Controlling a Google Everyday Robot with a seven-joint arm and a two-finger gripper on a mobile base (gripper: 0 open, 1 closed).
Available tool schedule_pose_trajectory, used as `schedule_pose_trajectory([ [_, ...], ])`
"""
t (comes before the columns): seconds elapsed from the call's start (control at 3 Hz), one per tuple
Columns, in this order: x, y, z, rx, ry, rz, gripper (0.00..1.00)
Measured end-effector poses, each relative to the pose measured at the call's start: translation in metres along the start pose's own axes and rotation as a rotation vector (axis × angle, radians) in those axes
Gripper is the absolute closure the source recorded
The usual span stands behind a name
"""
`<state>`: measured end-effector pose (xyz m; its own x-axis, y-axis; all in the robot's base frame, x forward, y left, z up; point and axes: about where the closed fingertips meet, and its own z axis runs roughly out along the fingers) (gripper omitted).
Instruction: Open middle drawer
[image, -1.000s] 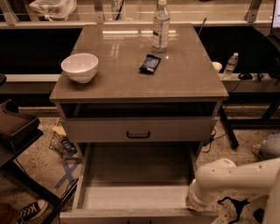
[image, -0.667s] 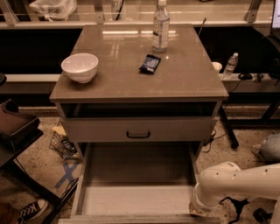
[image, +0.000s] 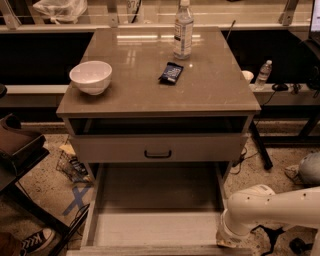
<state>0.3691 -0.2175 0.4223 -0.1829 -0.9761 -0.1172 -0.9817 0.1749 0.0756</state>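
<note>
At the bottom edge, the white robot arm's gripper sits against the right front corner of the wide grey-beige middle drawer, and whether it is open or clamped cannot be told. The drawer is pulled far out, its pale interior bare. Above it is a shut drawer front with a dark bar handle. On the brown cabinet top there are a round white bowl, a dark snack packet and, farthest back, a clear plastic bottle.

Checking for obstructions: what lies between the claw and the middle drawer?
Nothing, in the camera view: the claw sits at the front right corner of the open middle drawer.
</note>
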Motion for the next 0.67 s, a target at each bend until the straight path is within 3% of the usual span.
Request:
schedule_pose_trajectory([
  [0.33,0.0002,0.0011,0.0009,-0.003,0.000,0.000,0.00],
  [0.67,0.0002,0.0011,0.0010,-0.003,0.000,0.000,0.00],
])
